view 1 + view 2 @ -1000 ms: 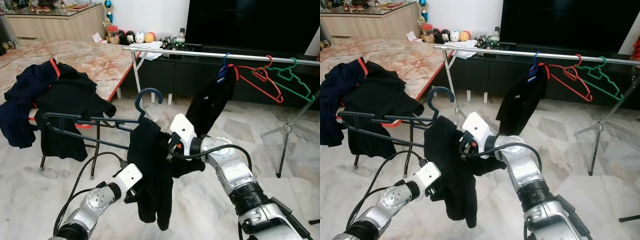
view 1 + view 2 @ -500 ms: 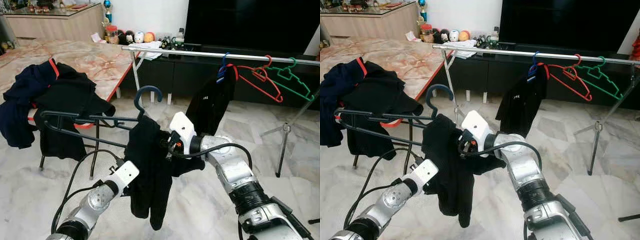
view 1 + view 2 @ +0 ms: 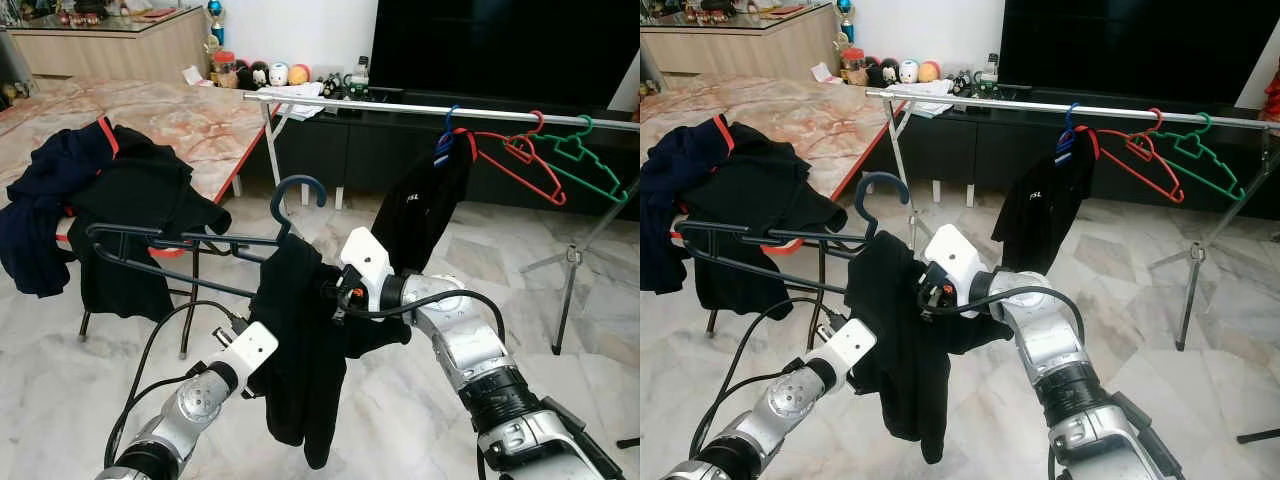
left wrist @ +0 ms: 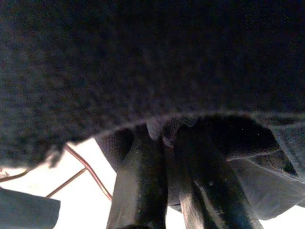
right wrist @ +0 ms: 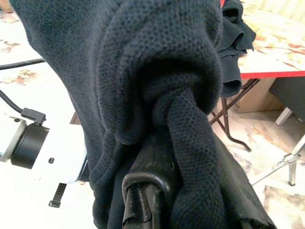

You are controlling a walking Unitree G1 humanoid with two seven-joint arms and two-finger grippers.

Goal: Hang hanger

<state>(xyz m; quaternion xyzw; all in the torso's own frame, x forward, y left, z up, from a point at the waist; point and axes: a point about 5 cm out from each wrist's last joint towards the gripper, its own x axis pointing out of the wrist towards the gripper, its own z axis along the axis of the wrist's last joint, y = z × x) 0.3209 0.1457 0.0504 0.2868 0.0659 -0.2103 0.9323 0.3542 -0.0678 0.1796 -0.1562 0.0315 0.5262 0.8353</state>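
Navy hanger (image 3: 200, 245) with black garment (image 3: 300, 350) was held mid-air between both arms, short of rail (image 3: 420, 107). Right gripper (image 5: 157, 167) fingers clamped on garment bunched at hanger. Left gripper (image 4: 167, 157) fingers together, pinching garment's lower fabric.

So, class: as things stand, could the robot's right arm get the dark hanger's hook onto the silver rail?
Probably not yet. The right gripper holds the dark hanger with a black garment low, below the silver rail. Free rail shows left of the hung hangers, but the arm must lift first.
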